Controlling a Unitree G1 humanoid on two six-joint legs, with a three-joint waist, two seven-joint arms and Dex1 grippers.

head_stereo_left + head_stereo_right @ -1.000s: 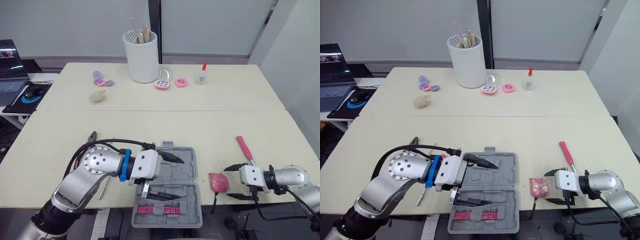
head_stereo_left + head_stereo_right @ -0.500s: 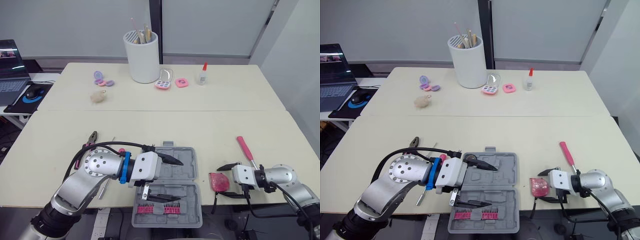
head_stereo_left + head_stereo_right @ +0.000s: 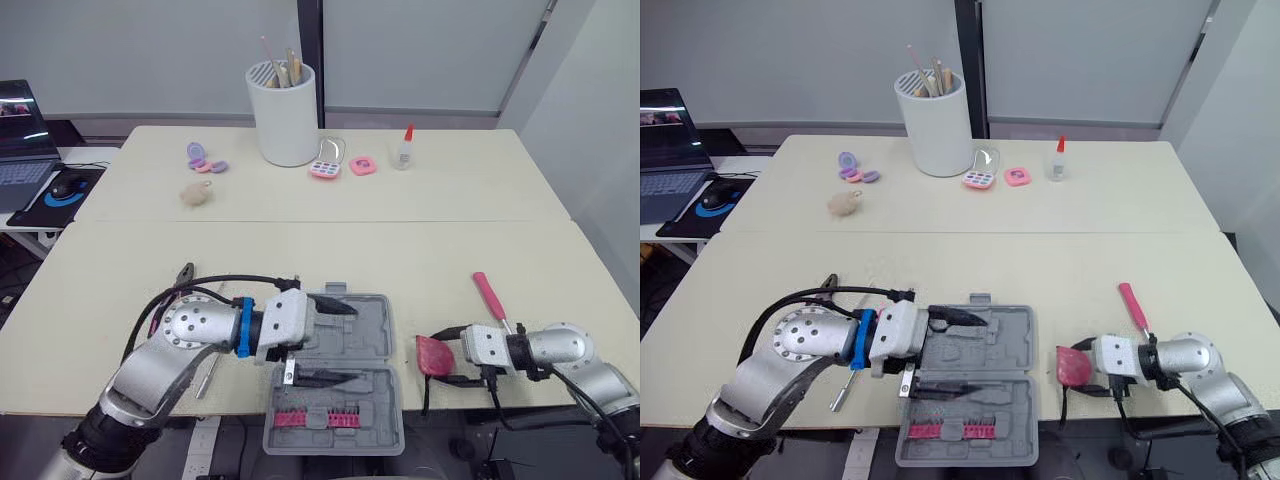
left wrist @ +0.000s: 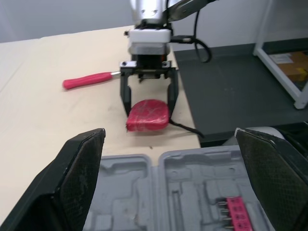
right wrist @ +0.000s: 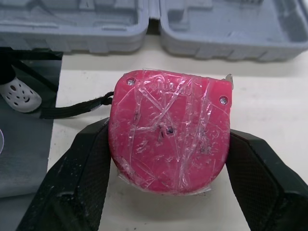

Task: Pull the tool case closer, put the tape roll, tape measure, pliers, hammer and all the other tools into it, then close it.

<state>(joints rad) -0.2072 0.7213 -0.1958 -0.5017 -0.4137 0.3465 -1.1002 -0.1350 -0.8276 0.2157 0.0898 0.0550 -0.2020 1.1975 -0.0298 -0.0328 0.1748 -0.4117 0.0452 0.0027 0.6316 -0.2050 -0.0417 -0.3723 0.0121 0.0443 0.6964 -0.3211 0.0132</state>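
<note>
pliers (image 3: 184,273): handles behind left arm (image 3: 150,372) | slim tool (image 3: 208,375): handle under arm | cup (image 3: 285,120) contents: too small

We see the tool case (image 3: 340,400) lying open at the table's near edge, with our left gripper (image 3: 350,343) above it. Just right of the case, the tape measure (image 3: 432,354) is held between the fingers of our right gripper (image 3: 445,358). A long tool (image 3: 489,296) lies behind and right of it. The pliers (image 3: 183,275) lie left of the case, and a cup (image 3: 283,112) stands well behind.
</note>
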